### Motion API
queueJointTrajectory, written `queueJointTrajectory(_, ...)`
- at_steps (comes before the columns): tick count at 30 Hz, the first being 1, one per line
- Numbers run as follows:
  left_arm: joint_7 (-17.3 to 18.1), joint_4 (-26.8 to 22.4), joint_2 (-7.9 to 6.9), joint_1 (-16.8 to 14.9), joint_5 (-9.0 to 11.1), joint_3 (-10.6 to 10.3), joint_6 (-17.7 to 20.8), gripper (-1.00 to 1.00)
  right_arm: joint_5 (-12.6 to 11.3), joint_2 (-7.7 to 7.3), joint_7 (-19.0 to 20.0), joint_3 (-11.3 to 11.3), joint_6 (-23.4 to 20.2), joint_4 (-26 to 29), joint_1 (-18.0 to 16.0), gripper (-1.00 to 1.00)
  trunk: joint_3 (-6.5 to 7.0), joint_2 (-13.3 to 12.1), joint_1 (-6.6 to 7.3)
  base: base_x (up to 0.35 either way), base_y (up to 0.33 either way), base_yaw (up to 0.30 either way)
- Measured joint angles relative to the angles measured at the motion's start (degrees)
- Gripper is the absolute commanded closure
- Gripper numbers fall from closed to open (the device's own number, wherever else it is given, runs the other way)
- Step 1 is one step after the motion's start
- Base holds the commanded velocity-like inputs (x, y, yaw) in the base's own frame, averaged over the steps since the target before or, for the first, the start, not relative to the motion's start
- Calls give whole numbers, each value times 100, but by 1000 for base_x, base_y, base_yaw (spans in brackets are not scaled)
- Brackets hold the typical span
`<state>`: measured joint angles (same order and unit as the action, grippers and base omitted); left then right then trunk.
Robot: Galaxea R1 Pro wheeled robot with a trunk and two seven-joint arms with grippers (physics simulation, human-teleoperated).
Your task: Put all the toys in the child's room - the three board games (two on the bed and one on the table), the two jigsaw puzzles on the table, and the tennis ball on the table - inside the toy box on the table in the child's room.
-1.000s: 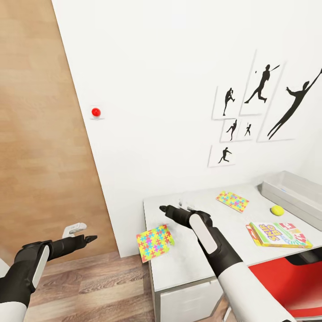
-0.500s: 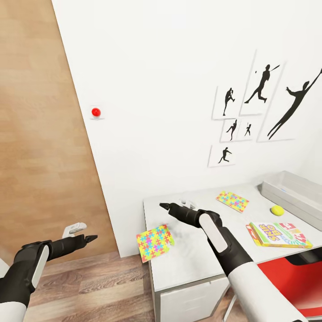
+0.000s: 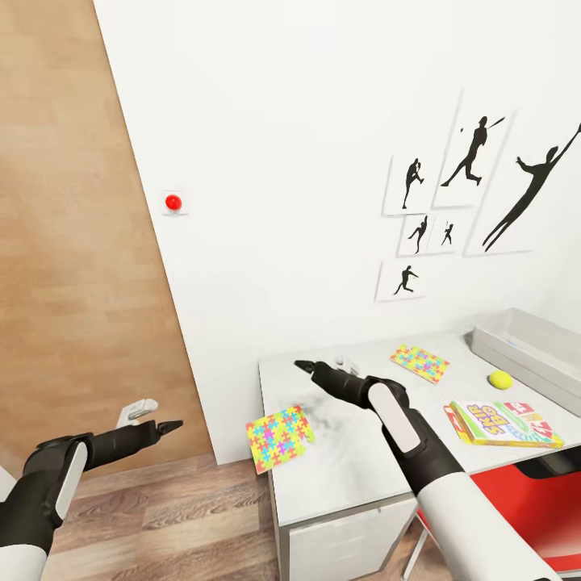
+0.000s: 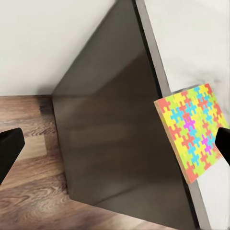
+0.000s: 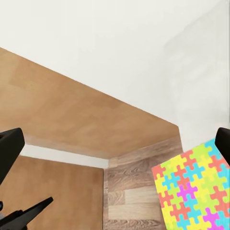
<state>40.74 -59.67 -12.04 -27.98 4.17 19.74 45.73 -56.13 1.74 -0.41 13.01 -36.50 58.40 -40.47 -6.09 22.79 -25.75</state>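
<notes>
Right gripper (image 3: 303, 366), fingers spread wide and empty, hovers over the pale grey-white table (image 3: 355, 460); the thin multicolour mosaic jigsaw puzzle (image 3: 279, 436) overhangs the table's near-left corner, just below and nearer than the gripper.

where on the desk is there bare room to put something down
Bare top lies between the overhanging jigsaw puzzle and the Skip-Bo box, under the right arm. It is crowded toward the toy box: tennis ball and second puzzle.
</notes>
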Motion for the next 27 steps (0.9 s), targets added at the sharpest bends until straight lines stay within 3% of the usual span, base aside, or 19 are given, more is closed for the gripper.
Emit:
queueJointTrajectory(17,80,0,0,7,13,45,277,-100,-29,-44,1,-15,4,14,0,-100,0,0,0,0,0,0)
queueJointTrajectory(27,112,-7,1,0,36,51,748,-100,-33,-45,0,-2,-3,234,5,-100,0,0,0,0,0,0)
